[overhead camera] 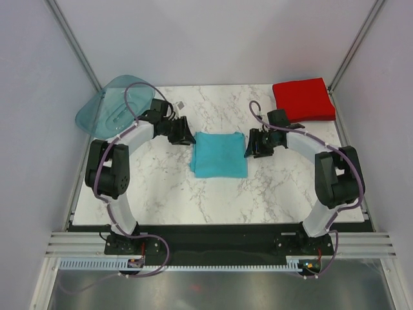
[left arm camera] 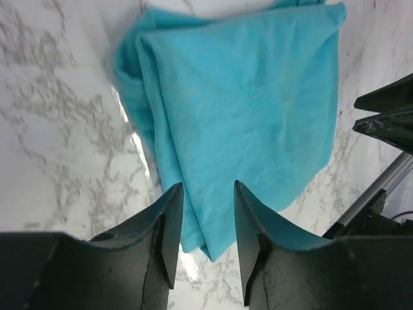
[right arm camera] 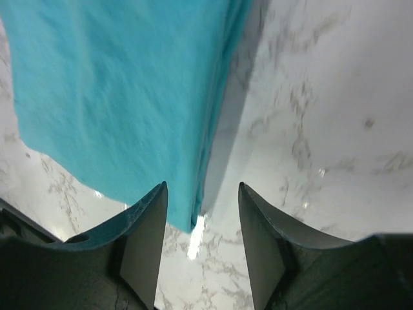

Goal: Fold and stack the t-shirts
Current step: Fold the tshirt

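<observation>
The turquoise t-shirt point(overhead camera: 219, 154) lies folded into a rectangle in the middle of the marble table. The red t-shirt point(overhead camera: 303, 99) lies as a folded square at the far right corner. My left gripper point(overhead camera: 188, 137) is open at the turquoise shirt's far-left corner; in the left wrist view point(left arm camera: 205, 226) the shirt point(left arm camera: 239, 110) lies just beyond the fingertips, nothing held. My right gripper point(overhead camera: 249, 150) is open at the shirt's right edge; in the right wrist view point(right arm camera: 201, 219) the shirt's corner point(right arm camera: 116, 103) lies between and past the jaws, not gripped.
A translucent teal plastic tray point(overhead camera: 116, 103) leans at the far left corner, behind the left arm. The table point(overhead camera: 213, 200) has metal frame posts at the back corners and white walls all round. The right gripper's fingers point(left arm camera: 387, 110) show in the left wrist view.
</observation>
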